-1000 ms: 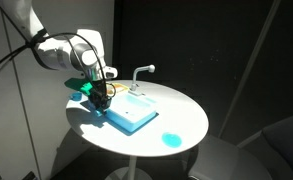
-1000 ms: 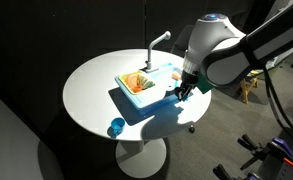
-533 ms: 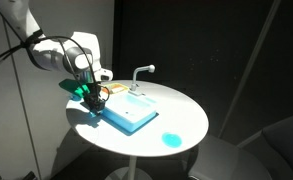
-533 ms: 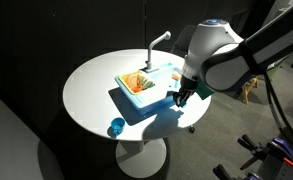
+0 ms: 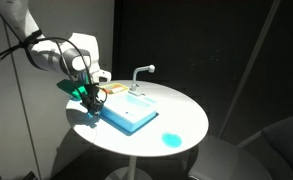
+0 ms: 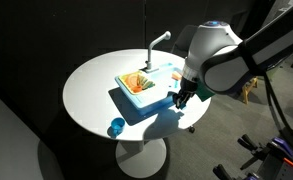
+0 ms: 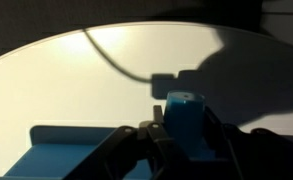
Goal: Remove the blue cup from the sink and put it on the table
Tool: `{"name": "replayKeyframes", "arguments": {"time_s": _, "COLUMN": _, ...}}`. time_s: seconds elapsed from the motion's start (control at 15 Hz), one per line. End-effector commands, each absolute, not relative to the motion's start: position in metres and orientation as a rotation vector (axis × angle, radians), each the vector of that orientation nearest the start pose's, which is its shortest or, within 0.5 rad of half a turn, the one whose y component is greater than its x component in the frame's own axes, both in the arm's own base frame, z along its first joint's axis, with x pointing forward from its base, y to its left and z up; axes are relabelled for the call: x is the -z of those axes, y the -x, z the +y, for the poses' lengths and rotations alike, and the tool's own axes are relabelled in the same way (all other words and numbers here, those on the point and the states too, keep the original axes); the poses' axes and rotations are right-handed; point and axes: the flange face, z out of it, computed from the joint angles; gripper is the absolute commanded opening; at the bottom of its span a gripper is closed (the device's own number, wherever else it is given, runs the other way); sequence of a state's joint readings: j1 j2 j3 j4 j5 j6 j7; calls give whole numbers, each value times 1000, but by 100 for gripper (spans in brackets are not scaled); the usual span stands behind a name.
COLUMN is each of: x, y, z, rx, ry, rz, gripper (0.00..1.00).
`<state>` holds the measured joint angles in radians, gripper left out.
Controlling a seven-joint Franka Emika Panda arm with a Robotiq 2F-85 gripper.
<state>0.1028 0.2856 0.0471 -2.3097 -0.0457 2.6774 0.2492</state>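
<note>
Beside boxy blue sink hangs hand (grip: small blue object), w/ round blue cup apart on white table.

The dark fingers hang at the edge of the blue sink on the round white bench. The blue cup stands on the bench well apart from them, in front of the sink. Orange items lie in the basin near the fingers.
</note>
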Motion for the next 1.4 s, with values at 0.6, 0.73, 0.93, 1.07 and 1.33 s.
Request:
{"name": "replayKeyframes", "arguments": {"time_s": 0.6, "x": -214, "y": -510, "z": 80, "rx": 54, "ry": 3119, "rz": 100, "gripper": 16}}
{"name": "replayKeyframes", "arguments": {"time_s": 0.73, "x": -212, "y": -509, "z": 80, "rx": 47, "ry": 3120, "rz": 100, "gripper": 16}}
{"name": "replayKeyframes", "arguments": {"time_s": 0.93, "x": -208, "y": -507, "z": 79, "rx": 36, "ry": 3122, "rz": 99, "gripper": 16}}
{"name": "replayKeyframes", "arguments": {"time_s": 1.07, "x": -206, "y": -507, "z": 78, "rx": 31, "ry": 3122, "rz": 98, "gripper": 16}}
{"name": "replayKeyframes", "arguments": {"time_s": 1.33, "x": -205, "y": -508, "z": 78, "rx": 27, "ry": 3124, "rz": 98, "gripper": 16}}
